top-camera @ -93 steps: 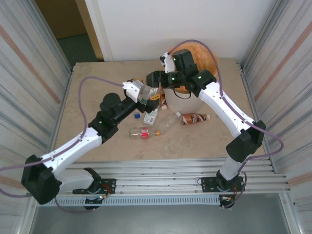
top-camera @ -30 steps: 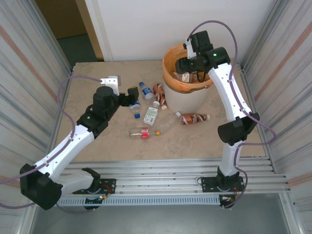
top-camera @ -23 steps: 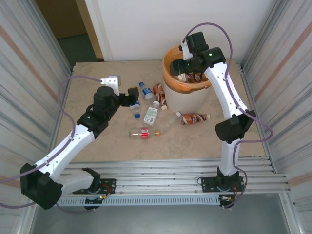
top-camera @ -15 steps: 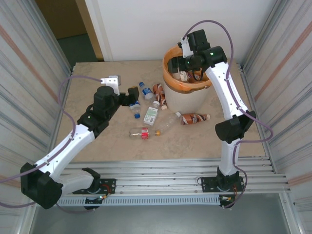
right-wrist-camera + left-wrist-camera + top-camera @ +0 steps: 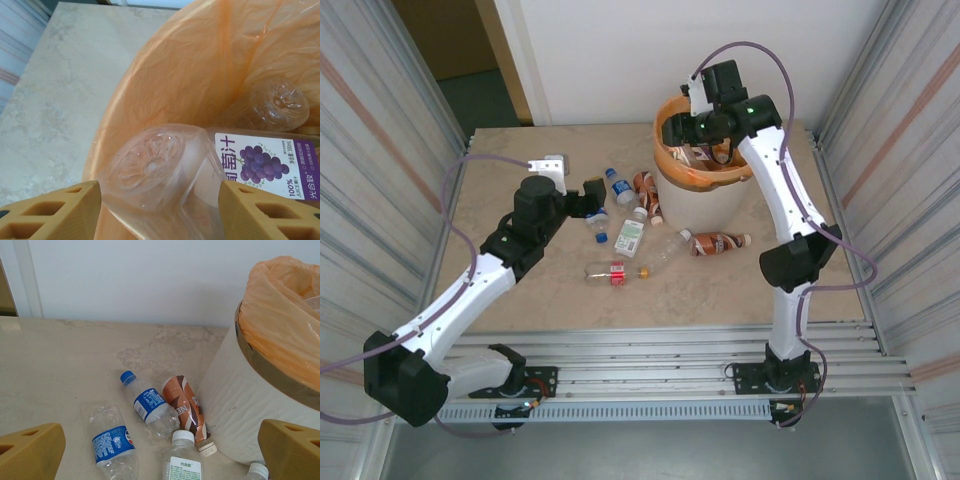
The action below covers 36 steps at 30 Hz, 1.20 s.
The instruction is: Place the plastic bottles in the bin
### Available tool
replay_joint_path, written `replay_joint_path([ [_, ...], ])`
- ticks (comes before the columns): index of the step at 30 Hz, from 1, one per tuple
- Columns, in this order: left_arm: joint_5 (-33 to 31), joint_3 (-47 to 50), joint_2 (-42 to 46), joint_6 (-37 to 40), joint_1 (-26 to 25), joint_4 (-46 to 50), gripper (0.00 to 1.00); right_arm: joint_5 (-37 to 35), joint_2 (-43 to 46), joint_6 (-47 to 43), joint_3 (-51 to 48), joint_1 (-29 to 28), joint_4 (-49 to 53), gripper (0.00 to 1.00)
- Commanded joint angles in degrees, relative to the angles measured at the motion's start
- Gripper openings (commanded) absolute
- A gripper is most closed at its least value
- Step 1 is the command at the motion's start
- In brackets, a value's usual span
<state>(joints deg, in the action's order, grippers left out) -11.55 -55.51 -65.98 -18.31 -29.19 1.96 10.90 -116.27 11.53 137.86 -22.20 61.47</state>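
The bin [image 5: 705, 195] is a cream bucket lined with an orange bag [image 5: 165, 75], at the back right of the table. My right gripper [image 5: 686, 130] hangs over its mouth. A clear bottle lies tilted between its yellow fingers [image 5: 55, 212]; I cannot make out whether they touch it. My left gripper [image 5: 592, 198] is open and holds nothing, well above several bottles: a blue-capped one [image 5: 150, 405], a brown one [image 5: 185, 405], a crushed blue-labelled one [image 5: 112, 447] and a white-capped one [image 5: 182, 460].
More bottles lie in front of the bin: a brown one [image 5: 720, 242], a clear one [image 5: 665, 250] and a red-labelled one [image 5: 613, 272]. Another clear bottle [image 5: 275, 102] rests inside the bin. Corrugated metal walls [image 5: 390, 130] close both sides.
Three seconds ago both grippers met left of the bin. Since then the right one moved right over the bin and then edged back left. The left one pulled back and has held still.
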Motion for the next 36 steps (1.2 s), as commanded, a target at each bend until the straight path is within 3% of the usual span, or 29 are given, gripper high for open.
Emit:
replay_joint_path([
  [1,0.74,-2.15,-0.30,-0.68,0.67,0.41,0.99,-4.56,-1.67,0.30,1.27,-0.22,1.23,0.57],
  [7,1.16,-2.32,-1.09,-0.85,0.67,0.26,0.99,-9.47,-3.37,0.00,1.28,-0.20,2.31,0.53],
  [18,1.05,-3.52,-2.62,0.07,0.71,1.34,0.99,-8.66,-4.42,0.27,2.94,0.53,1.37,0.55],
  [30,0.39,-3.74,-2.32,1.73,0.80,6.38,0.99,-11.45,4.51,0.99,2.42,0.20,0.40,0.81],
  [36,1.01,-4.04,-2.81,-0.07,1.90,9.85,0.99,-16.49,12.57,1.92,-5.43,0.03,-2.76,0.90],
])
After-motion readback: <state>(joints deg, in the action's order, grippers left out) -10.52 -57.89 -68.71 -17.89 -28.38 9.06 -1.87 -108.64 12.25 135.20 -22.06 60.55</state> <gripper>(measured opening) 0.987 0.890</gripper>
